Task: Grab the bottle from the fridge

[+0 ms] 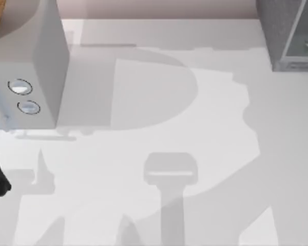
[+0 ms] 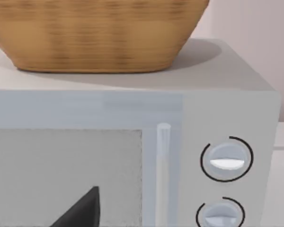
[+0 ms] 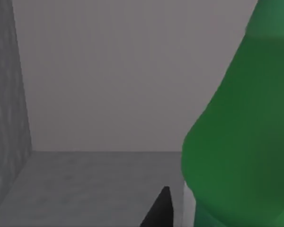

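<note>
I am reaching my right pincer (image 3: 163, 208) into the fridge (image 1: 287, 36), the dark grey speckled cabinet sitting at the upper right of the top view with its pale greenish glass pane swinging off toward the frame's edge. In my right wrist view I am looking at the plain grey back wall and the speckled floor and side wall of the compartment, and the bottle (image 3: 236, 142) is standing very close on the speckled floor, its bright green body swelling across the right part of that picture and narrowing toward the top. One dark fingertip (image 3: 161, 210) is poking up just beside the bottle's base; I cannot tell how far my pincer is open or whether it has hold of anything. My left arm is waiting at the left edge of the top view, its wrist camera facing the lighter grey box (image 2: 132, 109) with two round knobs (image 2: 226, 160) and an upright handle (image 2: 163, 170). A woven basket (image 2: 94, 33) is resting on top of that box. The white table (image 1: 159, 154) is lying between the two cabinets.
</note>
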You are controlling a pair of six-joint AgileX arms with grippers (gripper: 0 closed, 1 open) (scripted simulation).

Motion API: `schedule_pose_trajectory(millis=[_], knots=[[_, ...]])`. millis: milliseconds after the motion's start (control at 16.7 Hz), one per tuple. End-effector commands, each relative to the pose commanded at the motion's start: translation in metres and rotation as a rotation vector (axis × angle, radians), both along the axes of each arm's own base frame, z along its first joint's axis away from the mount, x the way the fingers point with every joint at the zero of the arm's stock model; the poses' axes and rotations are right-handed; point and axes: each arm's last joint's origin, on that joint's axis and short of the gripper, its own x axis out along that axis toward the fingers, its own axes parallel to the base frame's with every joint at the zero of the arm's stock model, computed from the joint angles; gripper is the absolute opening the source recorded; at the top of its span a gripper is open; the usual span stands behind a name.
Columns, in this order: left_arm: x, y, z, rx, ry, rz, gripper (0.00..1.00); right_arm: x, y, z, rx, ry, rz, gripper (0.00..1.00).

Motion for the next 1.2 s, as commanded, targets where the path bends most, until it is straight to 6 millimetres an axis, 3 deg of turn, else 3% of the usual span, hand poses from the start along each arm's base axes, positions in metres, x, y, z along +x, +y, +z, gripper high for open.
schedule_pose_trajectory(millis=[120,660,1080,1200], knots=[[0.0,0.0,0.0,0.0,0.0,0.0,1.0,0.0,0.0,0.0,0.0,0.0,0.0,0.0],[0.0,0.0,0.0,0.0,0.0,0.0,1.0,0.0,-0.001,0.001,0.001,-0.001,-0.003,0.0],[0.0,0.0,0.0,0.0,0.0,0.0,1.0,0.0,-0.001,0.047,0.001,0.001,-0.003,0.0],[0.0,0.0,0.0,0.0,0.0,0.0,1.0,0.0,-0.001,0.05,0.001,0.0,-0.003,0.0]])
